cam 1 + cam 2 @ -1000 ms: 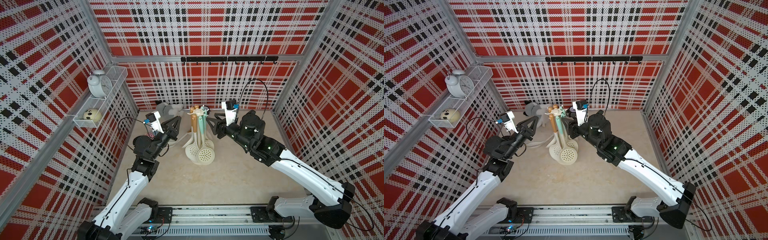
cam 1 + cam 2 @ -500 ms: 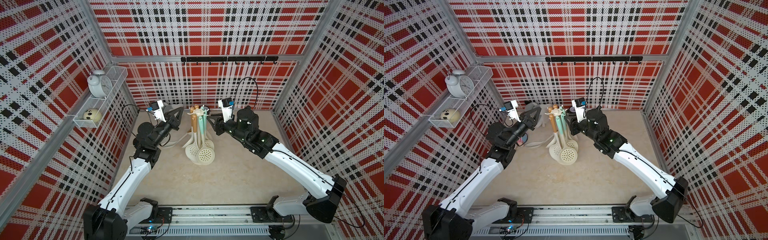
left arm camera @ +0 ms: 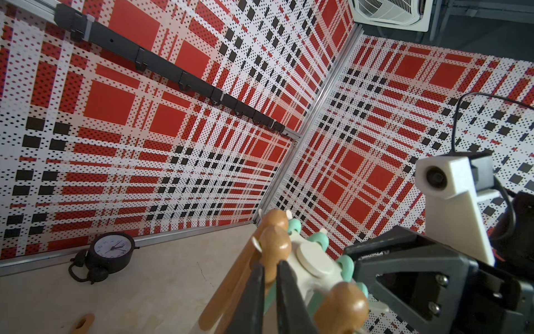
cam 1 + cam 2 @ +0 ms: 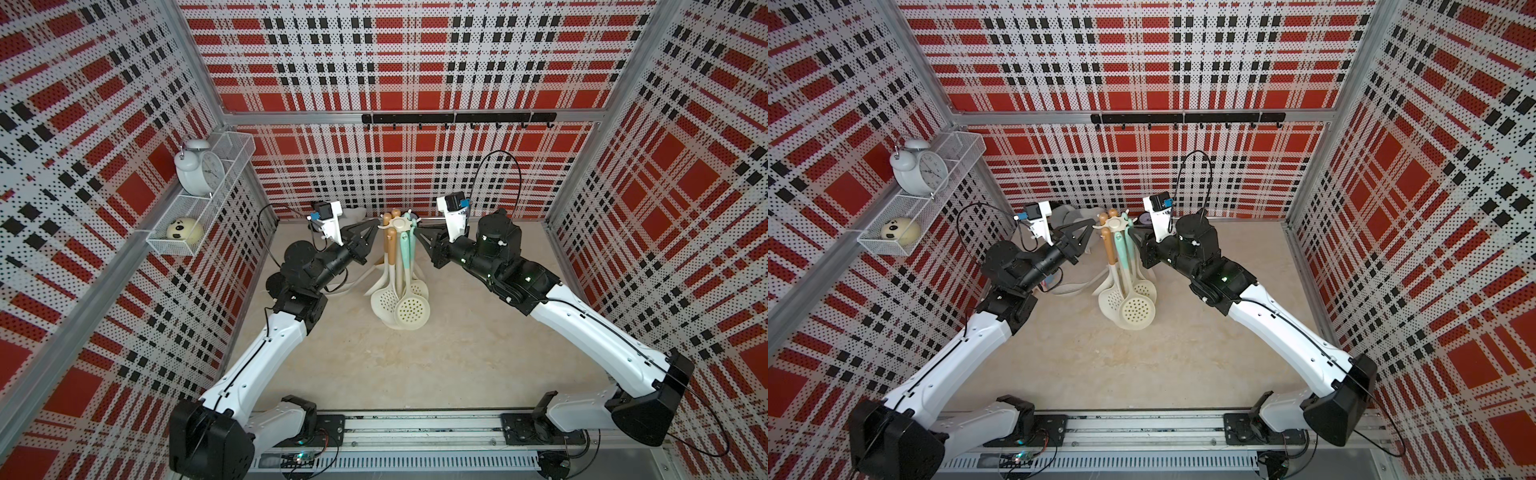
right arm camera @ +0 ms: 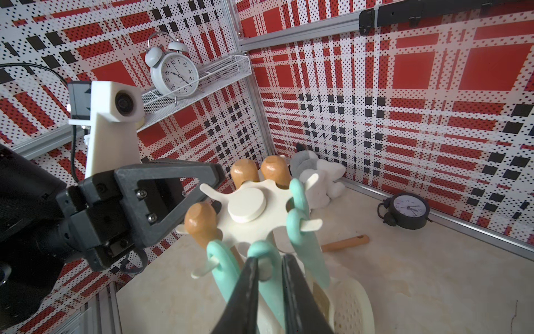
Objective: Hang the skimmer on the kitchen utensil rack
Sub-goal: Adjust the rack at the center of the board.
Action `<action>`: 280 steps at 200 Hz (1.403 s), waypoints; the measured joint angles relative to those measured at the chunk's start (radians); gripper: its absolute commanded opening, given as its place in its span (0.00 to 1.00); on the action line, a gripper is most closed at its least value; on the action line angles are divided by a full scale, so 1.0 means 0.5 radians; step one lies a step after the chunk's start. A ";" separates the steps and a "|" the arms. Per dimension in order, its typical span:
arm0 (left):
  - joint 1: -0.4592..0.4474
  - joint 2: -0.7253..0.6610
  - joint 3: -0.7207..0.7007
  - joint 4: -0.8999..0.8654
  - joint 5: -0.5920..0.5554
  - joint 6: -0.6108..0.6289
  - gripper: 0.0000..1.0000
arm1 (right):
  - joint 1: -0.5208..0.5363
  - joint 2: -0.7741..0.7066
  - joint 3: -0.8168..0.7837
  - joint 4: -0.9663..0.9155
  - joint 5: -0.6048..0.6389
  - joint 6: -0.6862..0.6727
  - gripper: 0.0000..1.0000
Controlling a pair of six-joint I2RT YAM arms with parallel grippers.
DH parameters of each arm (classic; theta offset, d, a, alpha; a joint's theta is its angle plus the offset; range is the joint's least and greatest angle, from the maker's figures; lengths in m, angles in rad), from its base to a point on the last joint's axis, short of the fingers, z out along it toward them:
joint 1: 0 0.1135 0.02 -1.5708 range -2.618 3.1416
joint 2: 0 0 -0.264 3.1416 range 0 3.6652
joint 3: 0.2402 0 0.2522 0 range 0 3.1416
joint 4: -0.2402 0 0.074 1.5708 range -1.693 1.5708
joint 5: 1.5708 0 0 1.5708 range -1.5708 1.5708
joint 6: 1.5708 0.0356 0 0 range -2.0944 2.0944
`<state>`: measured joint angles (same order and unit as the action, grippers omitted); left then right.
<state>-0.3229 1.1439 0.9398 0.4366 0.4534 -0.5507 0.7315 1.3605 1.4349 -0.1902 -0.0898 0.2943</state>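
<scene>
The kitchen utensil rack (image 4: pixel 400 224) stands mid-table, a cream stand with a star crown (image 5: pixel 247 204). Several brown- and mint-handled utensils hang from its prongs. A round perforated cream skimmer head (image 4: pixel 411 309) hangs lowest at the front. My left gripper (image 3: pixel 270 264) is shut, its tips at the crown's edge beside a brown handle (image 3: pixel 274 245); whether it pinches a prong is hidden. From the opposite side my right gripper (image 5: pixel 268 260) is shut on a mint handle (image 5: pixel 265 286) hooked over a prong. Both top views show the grippers (image 4: pixel 377 226) (image 4: pixel 1128 230) flanking the crown.
A black hook rail (image 4: pixel 457 118) runs along the back wall. A wire shelf (image 4: pixel 232 166) on the left wall holds a white alarm clock (image 4: pixel 199 172). On the floor are a black clock (image 5: pixel 407 206), a plush toy (image 5: pixel 315 179) and a loose wooden-handled utensil (image 5: pixel 345 242).
The left arm has moved inward to the rack's crown. The right jaws have narrowed onto the mint handle, and the left jaws have closed slightly more.
</scene>
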 measured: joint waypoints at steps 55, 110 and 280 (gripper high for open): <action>-0.062 -0.075 -0.021 -0.015 0.004 0.043 0.14 | -0.099 0.065 0.084 -0.011 -0.062 -0.002 0.09; -0.178 -0.165 -0.084 -0.002 0.027 0.063 0.14 | -0.208 0.138 0.114 0.067 -0.241 -0.002 0.07; 0.494 -0.379 -0.637 -0.714 -0.646 0.085 0.34 | -0.382 -0.675 -0.389 0.015 -0.237 -0.088 0.64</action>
<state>-0.0757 0.9543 0.6212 0.0795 0.1303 -0.5083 0.5404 1.0229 1.2404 -0.1825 -0.2081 0.2504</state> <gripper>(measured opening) 0.298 0.633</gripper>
